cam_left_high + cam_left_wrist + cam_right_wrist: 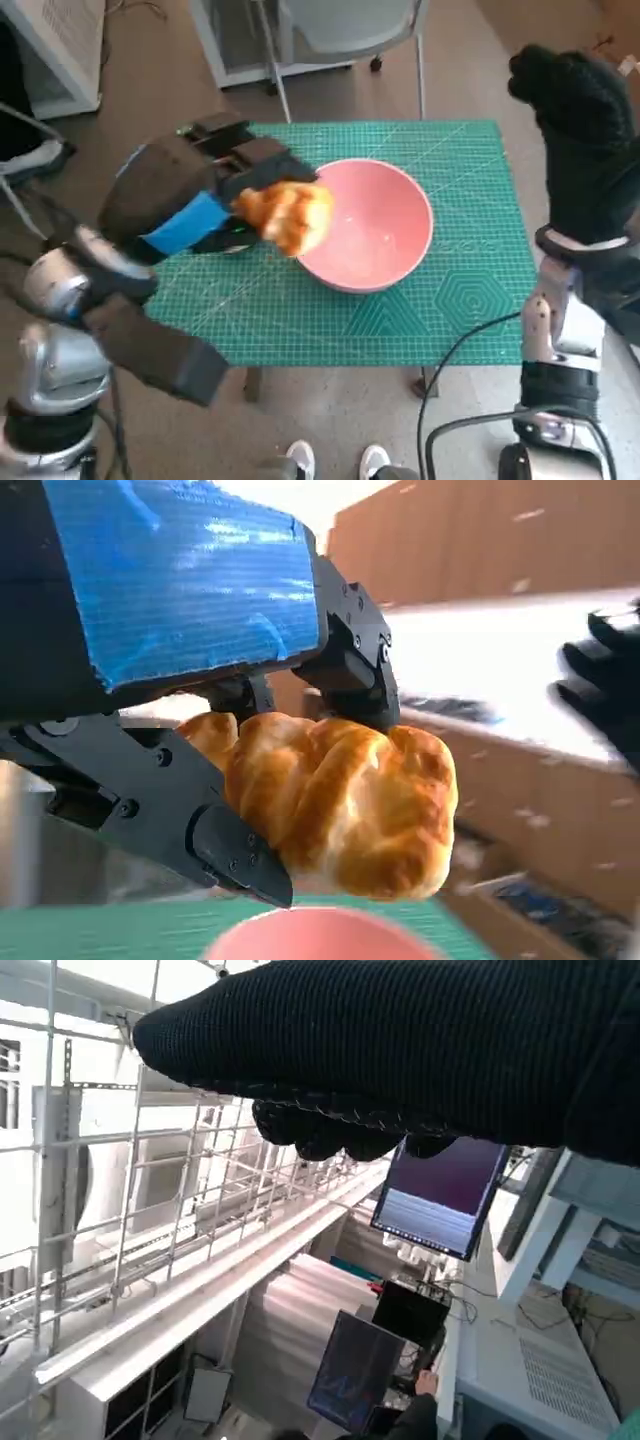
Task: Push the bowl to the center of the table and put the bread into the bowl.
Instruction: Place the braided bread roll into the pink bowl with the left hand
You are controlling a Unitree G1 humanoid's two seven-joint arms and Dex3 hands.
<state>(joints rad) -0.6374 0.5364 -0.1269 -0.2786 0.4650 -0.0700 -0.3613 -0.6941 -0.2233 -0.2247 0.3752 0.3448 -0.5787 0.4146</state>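
While the left hand (185, 205) is raised over the green cutting mat (470, 300), the bread (288, 215) is held in its grip, clamped between the black fingers (215, 845) and jutting out past the fingertips. As seen in the left wrist view, the golden, twisted loaf (345, 805) is pressed against the hand's underside, below the blue-taped back (180, 580). Just beyond and below the bread, the pink bowl (375, 235) is seen resting on the mat, its near rim overlapped by the loaf in the head view; whether the two touch cannot be told. Farther off, well apart from the bowl and the bread, the right hand (575, 110) is held up past the table's edge, gloved, with nothing in it and its fingers (330, 1130) curled in. A monitor (445, 1195) and a person's hand (428, 1382) at a laptop are shown beyond the glove in the right wrist view.
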